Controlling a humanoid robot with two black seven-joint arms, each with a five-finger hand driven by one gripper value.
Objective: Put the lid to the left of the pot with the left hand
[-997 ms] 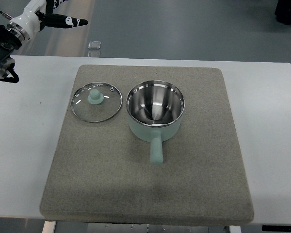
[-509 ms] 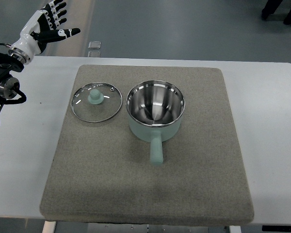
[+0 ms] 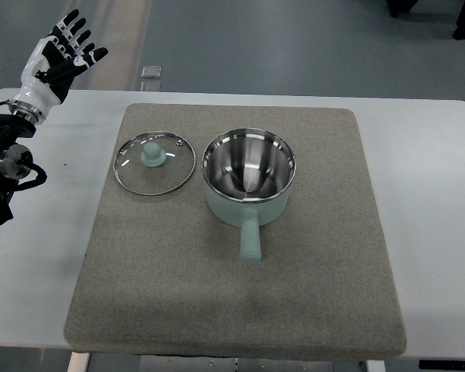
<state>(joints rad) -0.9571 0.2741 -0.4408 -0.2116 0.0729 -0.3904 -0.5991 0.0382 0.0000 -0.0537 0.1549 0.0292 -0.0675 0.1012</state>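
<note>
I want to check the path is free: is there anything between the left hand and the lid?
Nothing visible. The left hand is open, off the mat's far-left corner; only bare table and mat separate it from the lid.

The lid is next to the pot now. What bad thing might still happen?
Probably not much. The glass lid lies flat on the grey mat, very close to the pot; a bump to the pot could knock them together. The pot's handle sticks out toward the robot's side, so a passing arm might catch it. The left robot hand is open at the table's far left corner, well away, so a collision looks unlikely.
</note>
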